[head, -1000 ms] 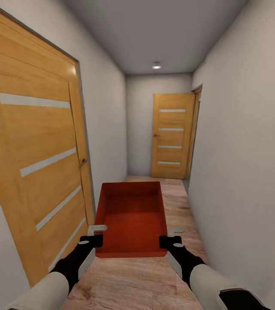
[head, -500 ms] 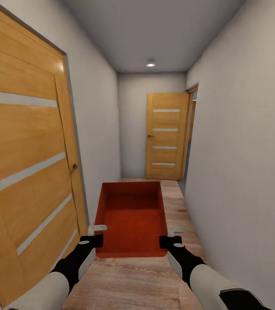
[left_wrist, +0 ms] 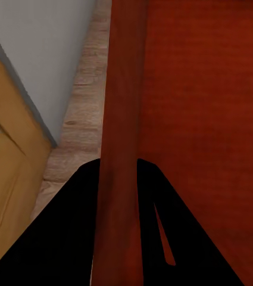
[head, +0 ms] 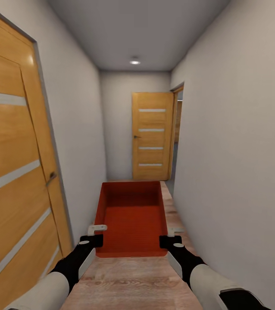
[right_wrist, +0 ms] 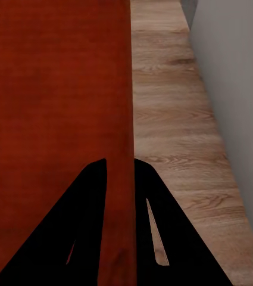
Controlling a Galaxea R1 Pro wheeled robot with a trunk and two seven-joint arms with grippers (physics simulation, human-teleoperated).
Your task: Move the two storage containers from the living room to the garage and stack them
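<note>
One orange-red storage container (head: 131, 219) hangs level in front of me, carried above the light wood plank floor of a narrow corridor. My left gripper (head: 96, 234) is shut on its left wall, and in the left wrist view that wall (left_wrist: 120, 149) runs between the black fingers (left_wrist: 72, 226). My right gripper (head: 171, 236) is shut on the right wall (right_wrist: 121, 149), which runs between its fingers (right_wrist: 84, 226). The bin is empty inside.
A white-walled corridor runs ahead. An orange-wood door with glass slits (head: 12, 172) stands close on the left. Another such door (head: 151, 137) stands at the far end, beside an open doorway (head: 176, 137) on the right. The right wall (head: 241, 172) is near.
The whole view has shifted: the left door has slid further left and nearer, and the far door has moved left. The container and both grippers hold the same place in the picture.
</note>
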